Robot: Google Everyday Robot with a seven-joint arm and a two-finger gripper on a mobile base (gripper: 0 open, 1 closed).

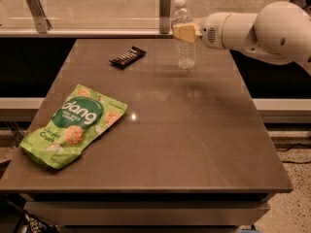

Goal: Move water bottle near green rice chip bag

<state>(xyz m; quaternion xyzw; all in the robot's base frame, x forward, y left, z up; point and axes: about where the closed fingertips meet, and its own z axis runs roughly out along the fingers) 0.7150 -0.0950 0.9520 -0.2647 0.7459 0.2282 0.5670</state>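
Observation:
The water bottle (184, 50) is a clear ribbed bottle with a white cap, upright at the far right part of the table (194, 130). My gripper (185, 32) reaches in from the right and its pale fingers (181, 32) are shut round the bottle's upper part. I cannot tell whether the bottle's base touches the table top or hangs just above it. The green rice chip bag (73, 124), bright green with "dang" lettering, lies flat near the table's front left, far from the bottle.
A small black wrapped bar (127, 57) lies at the back of the table, left of the bottle. A glass barrier with metal posts (165, 8) runs behind the table. My white arm (262, 30) stretches over the table's right edge.

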